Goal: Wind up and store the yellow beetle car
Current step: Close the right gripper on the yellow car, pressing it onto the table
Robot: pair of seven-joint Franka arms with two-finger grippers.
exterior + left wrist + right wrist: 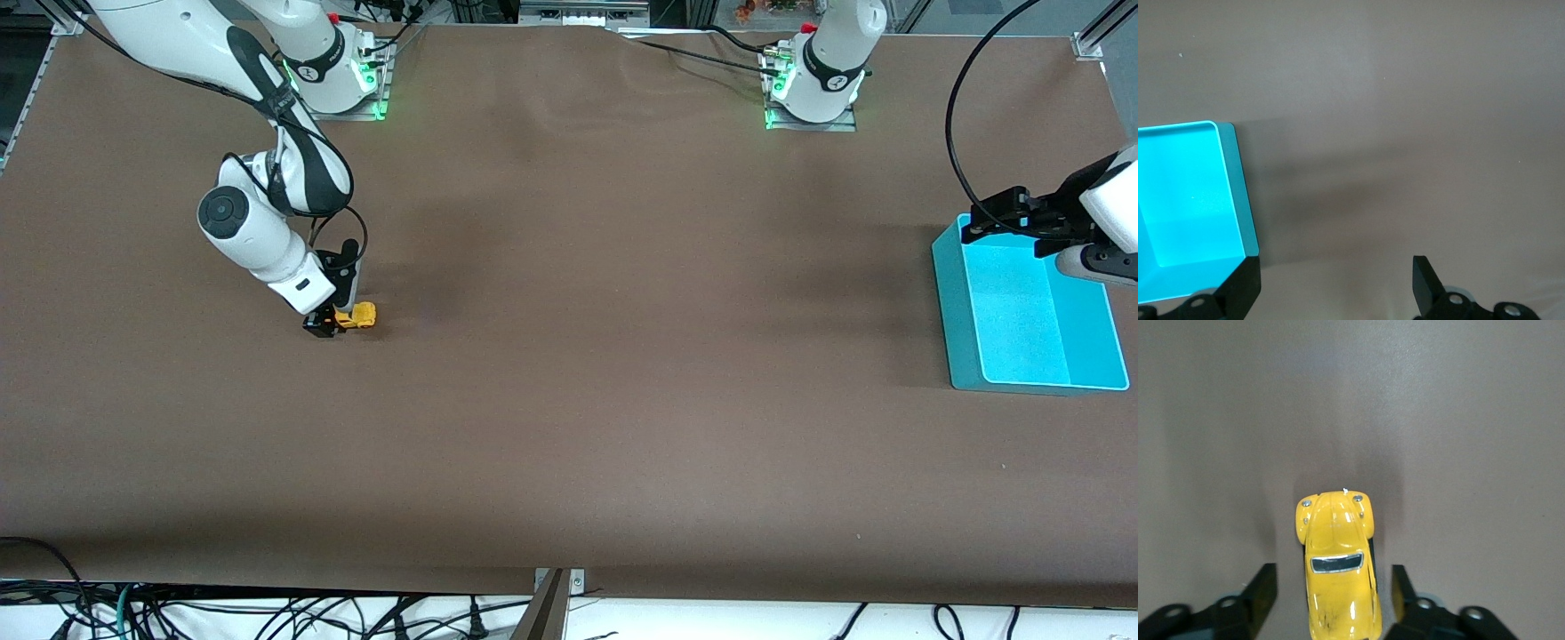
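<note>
Here, the right hand (331, 322) is down at the brown cloth-covered bench (569, 400), its two black fingers (1261, 593) spread open on either side of the small yellow rounded-body toy beetle car (358, 315). In the right wrist view there is a clear gap between each finger and the car (1338, 570), so nothing is gripped yet. The car sits on the bench toward the right arm's end, at about nine o'clock from the bench's middle.

To do this step well, I judge the fingers should close squarely on the car's flanks, low enough that the smooth curved shell does not squirt out.

The right arm is folded steeply down. The left hand (1009, 216) waits, open and empty, over the turquoise rectangular plastic bin (956, 311) at three o'clock.
</note>
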